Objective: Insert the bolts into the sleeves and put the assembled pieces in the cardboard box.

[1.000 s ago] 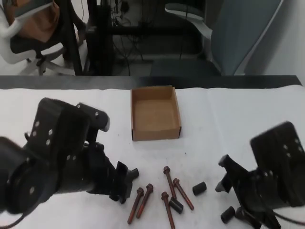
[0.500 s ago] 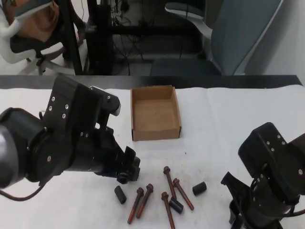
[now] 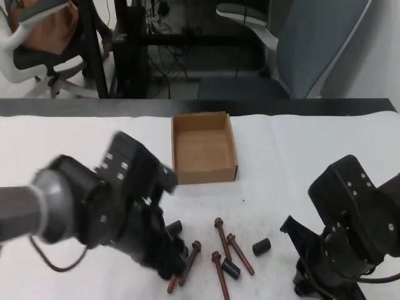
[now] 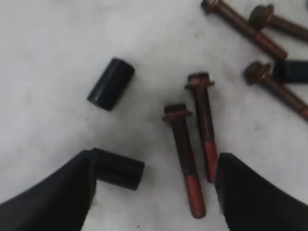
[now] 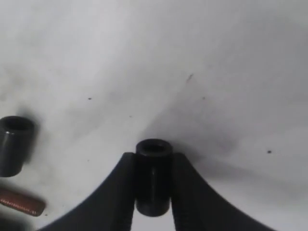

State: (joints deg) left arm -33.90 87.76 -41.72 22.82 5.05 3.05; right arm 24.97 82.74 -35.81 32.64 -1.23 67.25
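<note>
Near the front edge of the white worktop (image 3: 325, 144), the right gripper (image 5: 154, 156) is clamping one black sleeve (image 5: 153, 192) between its fingers. The left gripper (image 4: 156, 163) is hanging wide open, holding nothing, over two loose bolts (image 4: 185, 154). The cardboard box (image 3: 204, 177), nearer the back edge, is sitting empty, so I judge that no piece is assembled yet. Behind the worktop, office chairs (image 3: 312, 44) are standing.

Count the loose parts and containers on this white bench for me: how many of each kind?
Bolts: 5
Sleeves: 5, one sleeve held in the right gripper
Cardboard box: 1
Total: 11
</note>
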